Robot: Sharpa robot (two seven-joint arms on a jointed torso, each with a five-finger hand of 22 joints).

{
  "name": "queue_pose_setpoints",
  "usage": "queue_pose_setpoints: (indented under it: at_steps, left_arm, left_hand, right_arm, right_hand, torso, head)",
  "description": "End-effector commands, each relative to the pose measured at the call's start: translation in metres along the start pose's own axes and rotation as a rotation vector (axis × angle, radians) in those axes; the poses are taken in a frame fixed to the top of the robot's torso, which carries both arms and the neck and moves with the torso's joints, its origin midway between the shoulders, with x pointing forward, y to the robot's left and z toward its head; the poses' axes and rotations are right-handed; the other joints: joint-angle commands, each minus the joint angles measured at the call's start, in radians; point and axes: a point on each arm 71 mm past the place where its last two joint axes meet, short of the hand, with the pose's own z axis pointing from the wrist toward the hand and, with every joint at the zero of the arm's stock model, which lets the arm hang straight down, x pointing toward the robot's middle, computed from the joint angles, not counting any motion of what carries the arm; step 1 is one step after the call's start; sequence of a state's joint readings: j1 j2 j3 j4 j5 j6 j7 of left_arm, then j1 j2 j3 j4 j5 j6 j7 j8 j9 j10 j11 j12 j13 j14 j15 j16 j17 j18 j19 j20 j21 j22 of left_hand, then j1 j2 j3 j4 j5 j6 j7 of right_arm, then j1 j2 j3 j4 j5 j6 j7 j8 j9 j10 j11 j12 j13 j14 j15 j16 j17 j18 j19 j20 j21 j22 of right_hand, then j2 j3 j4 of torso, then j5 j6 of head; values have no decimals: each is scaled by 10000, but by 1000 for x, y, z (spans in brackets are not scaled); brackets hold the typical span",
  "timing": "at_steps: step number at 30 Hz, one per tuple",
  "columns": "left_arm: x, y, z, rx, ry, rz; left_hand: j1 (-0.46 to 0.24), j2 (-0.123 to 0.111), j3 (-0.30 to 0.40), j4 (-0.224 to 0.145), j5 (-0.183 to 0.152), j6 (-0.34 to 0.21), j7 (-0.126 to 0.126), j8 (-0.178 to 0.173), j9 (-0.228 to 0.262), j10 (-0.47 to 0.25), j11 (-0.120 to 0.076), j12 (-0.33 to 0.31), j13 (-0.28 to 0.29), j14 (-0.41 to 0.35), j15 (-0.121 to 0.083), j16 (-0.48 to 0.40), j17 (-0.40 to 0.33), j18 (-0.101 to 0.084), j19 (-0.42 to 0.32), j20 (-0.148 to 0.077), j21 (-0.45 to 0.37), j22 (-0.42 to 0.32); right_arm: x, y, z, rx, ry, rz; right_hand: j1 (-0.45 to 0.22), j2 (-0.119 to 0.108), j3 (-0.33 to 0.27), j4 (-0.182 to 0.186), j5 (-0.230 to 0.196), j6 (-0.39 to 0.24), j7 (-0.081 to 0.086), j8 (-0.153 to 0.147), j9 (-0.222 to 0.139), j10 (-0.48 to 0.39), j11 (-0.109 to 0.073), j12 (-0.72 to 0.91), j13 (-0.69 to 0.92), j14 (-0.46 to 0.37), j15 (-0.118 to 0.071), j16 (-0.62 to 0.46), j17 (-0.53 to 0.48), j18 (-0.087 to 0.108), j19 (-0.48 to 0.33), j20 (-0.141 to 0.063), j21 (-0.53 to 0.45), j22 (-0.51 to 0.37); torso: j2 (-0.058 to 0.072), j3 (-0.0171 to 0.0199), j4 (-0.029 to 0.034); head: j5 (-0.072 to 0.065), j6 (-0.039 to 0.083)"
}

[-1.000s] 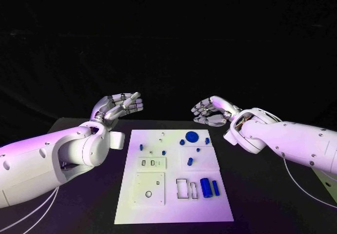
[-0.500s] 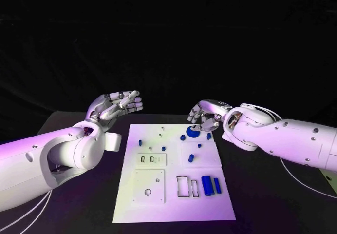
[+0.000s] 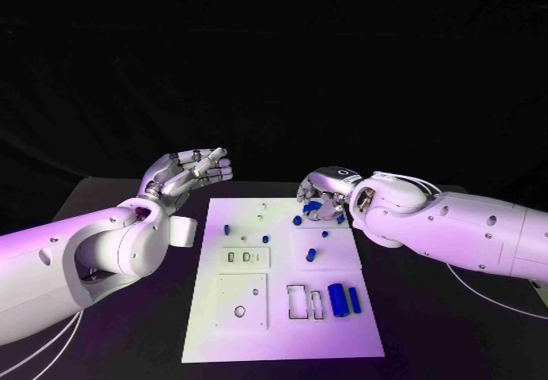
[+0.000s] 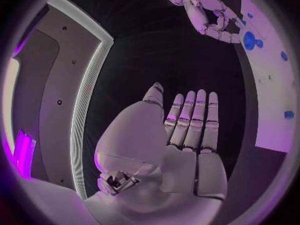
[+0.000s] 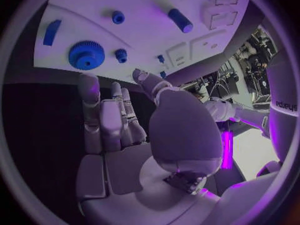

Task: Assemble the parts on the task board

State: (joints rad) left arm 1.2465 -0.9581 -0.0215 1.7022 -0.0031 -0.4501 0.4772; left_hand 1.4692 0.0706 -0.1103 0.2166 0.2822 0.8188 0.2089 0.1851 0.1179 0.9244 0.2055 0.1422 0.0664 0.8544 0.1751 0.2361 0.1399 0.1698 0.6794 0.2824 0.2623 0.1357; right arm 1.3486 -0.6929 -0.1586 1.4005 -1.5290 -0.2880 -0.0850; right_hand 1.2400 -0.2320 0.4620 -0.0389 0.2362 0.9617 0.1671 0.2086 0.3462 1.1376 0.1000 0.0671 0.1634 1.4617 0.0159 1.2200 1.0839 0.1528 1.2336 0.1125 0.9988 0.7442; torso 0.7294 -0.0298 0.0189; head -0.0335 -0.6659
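The white task board [image 3: 279, 317] lies in the middle of the black table. A big blue gear [image 5: 86, 55] lies at the board's far right, with a small blue gear [image 5: 120, 55] beside it. My right hand [image 3: 320, 198] hovers just above that gear [image 3: 310, 208], fingers pointing down and drawing together, holding nothing. A little off the board's far left corner, my left hand [image 3: 190, 172] is raised with an empty palm [image 4: 181, 145] and straight fingers. Two blue cylinders [image 3: 338, 298] lie near the right front of the board.
Small blue pegs [image 3: 310, 255] are scattered over the board's far half, a longer blue peg [image 5: 180, 20] among them. White inset plates with rectangular cut-outs [image 3: 245, 260] sit on the left side and rectangular slots [image 3: 297, 302] near the front. Black table surrounds the board.
My right hand has come down and in from above the far right corner to just over the big blue gear. The left hand has barely moved.
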Motion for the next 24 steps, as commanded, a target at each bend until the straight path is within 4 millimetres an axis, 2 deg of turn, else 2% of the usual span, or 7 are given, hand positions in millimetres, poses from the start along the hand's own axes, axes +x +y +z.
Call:
queue_pose_setpoints:
  at_steps: [1, 4, 8, 13, 19, 24]
  left_arm:
    - [4, -2, 0, 74, 264, -73]
    - [5, -2, -1, 65, 297, -91]
    - [6, -3, -1, 52, 322, -105]
    - [6, -3, -1, 47, 323, -106]
    - [7, -3, -2, 45, 337, -115]
    - [7, -4, -2, 37, 346, -120]
  left_hand:
    - [89, -49, -57, 12, 46, 13, 267, 54, 16, 36, 0, -47, -1, 58, -8, 39, 9, 108, 95, 1, 64, 10]
    - [89, -49, -57, 12, 46, 13, 267, 54, 16, 36, 0, -47, -1, 58, -8, 39, 9, 108, 95, 1, 64, 10]
    - [88, -50, -64, 18, 45, 13, 267, 56, 17, 38, 0, -56, -3, 64, -9, 41, 13, 108, 105, 0, 69, 9]
    - [88, -50, -64, 18, 45, 13, 267, 56, 17, 38, 0, -56, -3, 64, -9, 41, 13, 108, 105, 0, 69, 9]
    - [88, -50, -64, 18, 45, 13, 267, 56, 17, 38, 0, -56, -3, 64, -9, 41, 13, 108, 105, 0, 69, 9]
    - [88, -50, -64, 18, 45, 13, 267, 56, 17, 38, 0, -56, -3, 64, -9, 41, 13, 108, 105, 0, 69, 9]
  right_arm:
    - [7, 2, 3, 54, 412, -711]
    - [11, 3, 5, 74, 563, -794]
    - [15, 4, 7, 111, 716, -881]
    - [18, 4, 9, 182, 811, -1006]
    - [21, 3, 11, 255, 840, -1072]
    - [21, 3, 12, 337, 731, -1061]
  right_hand:
    - [84, -9, 6, 59, 45, -71, -21, -71, 58, -116, 24, -29, 16, 359, 16, 548, 575, -203, 308, 7, 732, 925]
    - [95, -11, 7, 89, 52, -74, -20, -86, 116, -181, 28, -30, 26, 430, 8, 936, 985, -316, 550, 41, 1322, 1695]
    - [107, -12, 9, 108, 77, -70, -20, -93, 160, -226, 33, -28, 34, 444, 15, 1082, 1093, -364, 652, 58, 1623, 2081]
    - [114, 0, 18, 131, 100, -45, -8, -88, 203, -279, 47, -33, 37, 459, 30, 1224, 1214, -387, 683, 74, 1796, 2296]
    - [125, 38, 43, 153, 110, -23, -2, -83, 228, -298, 55, -29, 40, 472, 39, 1319, 1311, -398, 693, 84, 1883, 2405]
    - [159, 173, 171, 214, 129, 57, -13, -54, 282, -293, 55, -17, 47, 461, 47, 1393, 1344, -396, 656, 100, 1960, 2492]
  torso:
    - [71, 4, 7]
    - [99, -1, 31]
    - [119, 4, 44]
    - [153, 0, 35]
    - [196, -15, 81]
    - [233, -13, 92]
  head:
    - [-4, -36]
    - [-16, -43]
    - [-34, -56]
    - [-59, -68]
    - [-86, -82]
    - [-81, -70]
